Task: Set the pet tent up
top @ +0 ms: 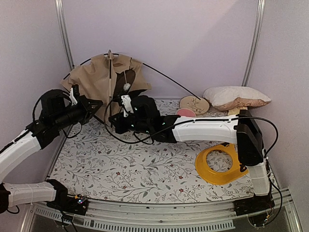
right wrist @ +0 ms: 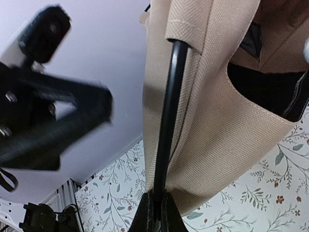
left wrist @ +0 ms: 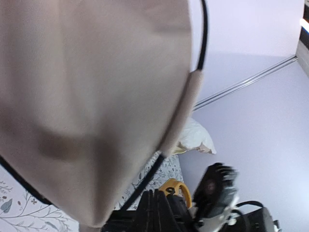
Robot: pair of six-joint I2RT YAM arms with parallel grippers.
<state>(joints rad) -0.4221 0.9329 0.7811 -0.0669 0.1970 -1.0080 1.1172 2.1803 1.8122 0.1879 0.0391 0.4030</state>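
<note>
The pet tent [top: 99, 77], tan fabric with a dark lining, slumps at the back left with thin black poles arching out of it and a white pom-pom [top: 126, 87] hanging at its front. My right gripper [top: 113, 119] is shut on an upright pole [right wrist: 169, 121] just below where it leaves its fabric sleeve [right wrist: 217, 111]. My left gripper [top: 99, 103] is shut, its tips close beside the tent's left front. In the left wrist view the tan fabric [left wrist: 91, 96] fills the left of the frame, and a pole [left wrist: 145, 181] passes left of the closed fingers [left wrist: 157, 212]; no grip on it shows.
A beige pillow [top: 235, 98] lies at the back right, with a round embroidered disc [top: 194, 104] and a pink item [top: 186, 112] beside it. A yellow ring [top: 219, 164] sits on the floral mat [top: 145, 164] at the right. Walls close in on three sides.
</note>
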